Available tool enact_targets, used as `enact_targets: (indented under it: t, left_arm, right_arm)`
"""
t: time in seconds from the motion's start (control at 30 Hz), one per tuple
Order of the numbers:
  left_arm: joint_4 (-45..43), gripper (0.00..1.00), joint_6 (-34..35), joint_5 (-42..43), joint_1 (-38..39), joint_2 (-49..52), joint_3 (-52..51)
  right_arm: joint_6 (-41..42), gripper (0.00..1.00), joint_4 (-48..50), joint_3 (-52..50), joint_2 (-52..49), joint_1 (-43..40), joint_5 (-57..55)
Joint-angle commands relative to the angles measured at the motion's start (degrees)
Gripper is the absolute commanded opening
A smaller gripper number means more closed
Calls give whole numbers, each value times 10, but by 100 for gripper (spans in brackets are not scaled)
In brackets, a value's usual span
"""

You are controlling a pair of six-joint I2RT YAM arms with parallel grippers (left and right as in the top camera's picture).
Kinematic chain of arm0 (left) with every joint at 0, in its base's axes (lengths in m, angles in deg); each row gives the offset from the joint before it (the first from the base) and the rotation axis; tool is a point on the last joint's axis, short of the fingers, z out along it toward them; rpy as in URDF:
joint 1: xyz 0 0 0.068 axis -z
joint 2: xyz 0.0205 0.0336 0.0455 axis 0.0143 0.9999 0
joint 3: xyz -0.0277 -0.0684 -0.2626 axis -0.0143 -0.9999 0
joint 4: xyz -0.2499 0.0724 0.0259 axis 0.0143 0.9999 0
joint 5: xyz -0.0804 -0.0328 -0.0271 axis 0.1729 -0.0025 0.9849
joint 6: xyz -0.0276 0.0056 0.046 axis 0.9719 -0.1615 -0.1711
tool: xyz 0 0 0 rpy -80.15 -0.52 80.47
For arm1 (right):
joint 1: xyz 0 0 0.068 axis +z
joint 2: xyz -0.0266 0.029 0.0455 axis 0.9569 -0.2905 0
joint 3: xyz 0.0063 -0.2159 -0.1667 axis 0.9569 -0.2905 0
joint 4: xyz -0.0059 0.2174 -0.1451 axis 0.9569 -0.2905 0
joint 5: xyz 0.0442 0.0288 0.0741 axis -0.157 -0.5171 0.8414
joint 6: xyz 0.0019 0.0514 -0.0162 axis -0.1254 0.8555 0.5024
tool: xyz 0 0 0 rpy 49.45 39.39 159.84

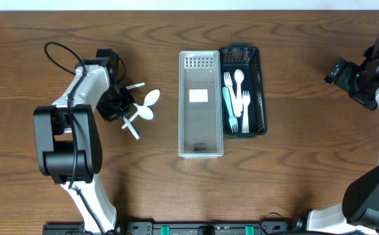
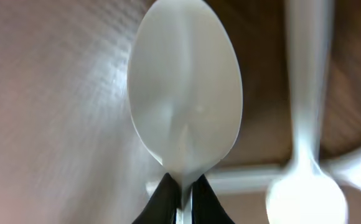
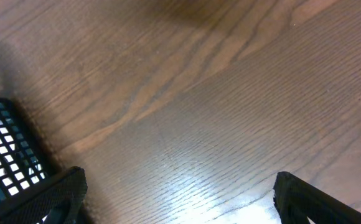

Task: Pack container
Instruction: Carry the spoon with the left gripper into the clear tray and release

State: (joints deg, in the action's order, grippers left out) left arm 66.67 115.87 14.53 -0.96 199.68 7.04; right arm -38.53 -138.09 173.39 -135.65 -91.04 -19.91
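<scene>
My left gripper (image 1: 119,103) is shut on the handle of a white plastic spoon (image 2: 185,87), whose bowl fills the left wrist view; overhead that spoon (image 1: 150,98) lies among a small pile of white cutlery (image 1: 137,117) on the table left of centre. A second spoon (image 2: 305,186) shows blurred beside it. A clear plastic container (image 1: 200,103) stands mid-table, holding only a white label. A black mesh basket (image 1: 245,91) next to it holds white and pale blue forks and a spoon. My right gripper (image 3: 180,199) is open over bare wood at the far right (image 1: 346,73).
The black basket's corner (image 3: 3,155) shows at the left edge of the right wrist view. Brown wooden table (image 1: 294,183) all round. The arm bases stand at the front left and front right.
</scene>
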Motion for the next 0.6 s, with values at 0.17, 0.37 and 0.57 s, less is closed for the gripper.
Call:
enact_targets:
  t: [0.17, 0.37, 0.57]
  left_arm:
    - [26, 6, -75, 21, 148, -154, 128]
    - [-11, 6, -75, -49, 283, -128, 116]
    - [-26, 8, -75, -61, 330, -34, 114]
  right_arm:
    - [8, 99, -1, -2, 0, -4, 2]
    - [8, 99, -1, -2, 0, -4, 2]
    - [8, 99, -1, -2, 0, -4, 2]
